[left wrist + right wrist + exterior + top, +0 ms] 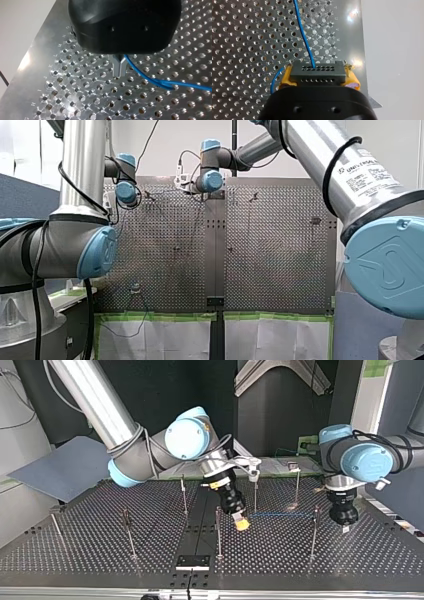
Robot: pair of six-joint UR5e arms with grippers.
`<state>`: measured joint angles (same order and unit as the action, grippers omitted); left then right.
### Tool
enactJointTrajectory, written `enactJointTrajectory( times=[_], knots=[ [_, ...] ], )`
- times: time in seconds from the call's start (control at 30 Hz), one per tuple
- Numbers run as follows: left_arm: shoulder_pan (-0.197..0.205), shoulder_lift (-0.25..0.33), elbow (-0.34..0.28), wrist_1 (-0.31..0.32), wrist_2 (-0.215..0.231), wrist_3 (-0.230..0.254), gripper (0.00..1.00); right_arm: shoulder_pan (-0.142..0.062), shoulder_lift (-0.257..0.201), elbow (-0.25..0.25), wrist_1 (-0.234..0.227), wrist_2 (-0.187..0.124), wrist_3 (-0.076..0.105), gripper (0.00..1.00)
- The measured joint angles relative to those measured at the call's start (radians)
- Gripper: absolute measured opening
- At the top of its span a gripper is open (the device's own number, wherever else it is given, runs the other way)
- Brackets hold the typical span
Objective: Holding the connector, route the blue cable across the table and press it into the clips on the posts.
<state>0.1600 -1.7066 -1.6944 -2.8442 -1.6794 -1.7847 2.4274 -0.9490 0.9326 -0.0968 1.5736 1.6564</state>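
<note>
**While the connector (317,71) sits clamped, the blue cable (303,32) spans both grippers**

As the right wrist view shows, my right gripper (318,77) is closed firmly on the black connector. Its yellow pads (352,81) bear against the connector's two ends. The blue cable leaves the connector's face and runs ahead over the perforated table (242,37). A second short bend of blue shows beside one pad.

Seen in the top view, my right gripper (242,523) hangs tilted and low over the table (100,560) near its middle, just beside a post (218,530). From it the cable (280,514) runs level and taut toward the view's right. It reaches the upper part of another post (314,530). Whether it is seated in a clip there cannot be told.

My left gripper (345,527) stands just past that post at the view's right, pointing down, close above the table.

In the left wrist view its metal fingers (117,66) are drawn together. The cable (147,77) comes out at their side, so they appear to pinch it. From there it slopes away over the holes of the table (75,95).
</note>
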Motion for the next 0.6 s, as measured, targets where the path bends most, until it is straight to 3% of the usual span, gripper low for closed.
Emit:
enactJointTrajectory(
  times=[0.2, 0.6],
  knots=[
    [0.004, -0.020, 0.040, -0.034, 0.005, 0.011, 0.00, -0.008, 0.000, -0.007, 0.003, -0.002, 0.001, 0.00],
    [0.011, -0.016, 0.042, -0.113, 0.003, -0.001, 0.00, -0.004, 0.000, -0.009, 0.008, 0.000, -0.001, 0.00]
  ],
)
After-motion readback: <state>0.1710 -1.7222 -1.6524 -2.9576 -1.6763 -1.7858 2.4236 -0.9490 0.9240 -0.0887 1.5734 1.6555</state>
